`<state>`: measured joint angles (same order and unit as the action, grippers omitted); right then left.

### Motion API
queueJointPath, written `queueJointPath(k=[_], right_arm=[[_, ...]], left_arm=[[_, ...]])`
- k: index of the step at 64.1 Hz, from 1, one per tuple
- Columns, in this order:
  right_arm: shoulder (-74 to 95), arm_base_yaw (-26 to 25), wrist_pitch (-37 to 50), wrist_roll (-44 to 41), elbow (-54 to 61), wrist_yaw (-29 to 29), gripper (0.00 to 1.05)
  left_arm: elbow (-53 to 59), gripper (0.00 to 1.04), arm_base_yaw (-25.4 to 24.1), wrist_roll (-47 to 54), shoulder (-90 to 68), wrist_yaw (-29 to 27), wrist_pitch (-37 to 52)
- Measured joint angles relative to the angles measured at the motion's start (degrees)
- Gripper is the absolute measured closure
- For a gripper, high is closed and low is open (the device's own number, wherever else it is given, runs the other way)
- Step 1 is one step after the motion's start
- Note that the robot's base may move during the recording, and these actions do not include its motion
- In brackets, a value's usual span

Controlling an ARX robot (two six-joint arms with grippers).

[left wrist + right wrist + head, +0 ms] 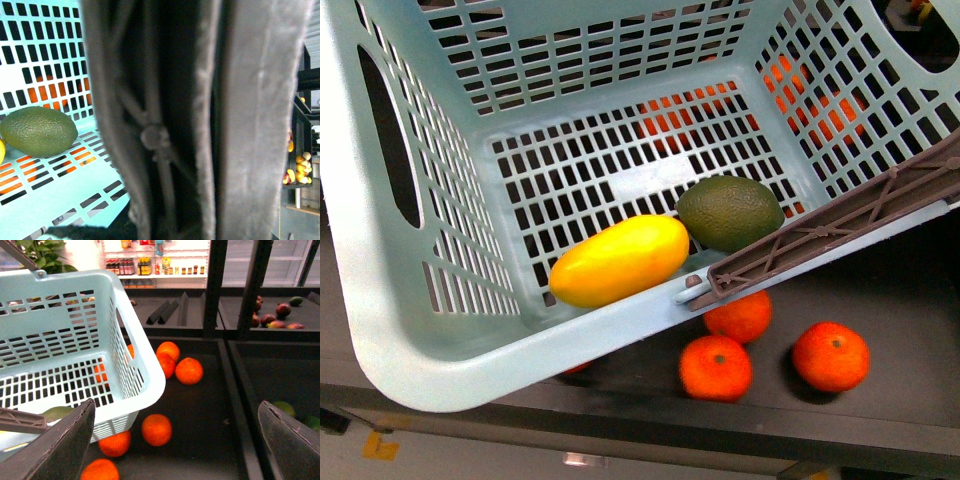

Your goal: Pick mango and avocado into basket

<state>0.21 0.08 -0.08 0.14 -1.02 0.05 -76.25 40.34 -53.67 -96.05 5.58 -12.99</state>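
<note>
Front view: mango [618, 260], avocado [730, 212] in basket [380, 330] | oranges [716, 367] on dark shelf [880, 400]

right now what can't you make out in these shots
- Left gripper: left wrist view is filled by the blurred handle; no fingers show.
- Mango: cut off at the left wrist view's edge.
- Avocado: mostly behind the basket wall in the right wrist view.

Even, bright overhead light; soft shadows under the oranges [716, 367]. Left wrist view: the close handle [200, 120] is blurred.
</note>
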Motion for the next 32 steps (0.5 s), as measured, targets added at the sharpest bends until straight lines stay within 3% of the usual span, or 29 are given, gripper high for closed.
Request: queueJointPath(k=[32], right_arm=[[0.0,0.0,0.0,0.0,0.0,-0.3,0.09]], left_arm=[[0.0,0.9,-0.3,-0.1,0.0,0.1,0.0]])
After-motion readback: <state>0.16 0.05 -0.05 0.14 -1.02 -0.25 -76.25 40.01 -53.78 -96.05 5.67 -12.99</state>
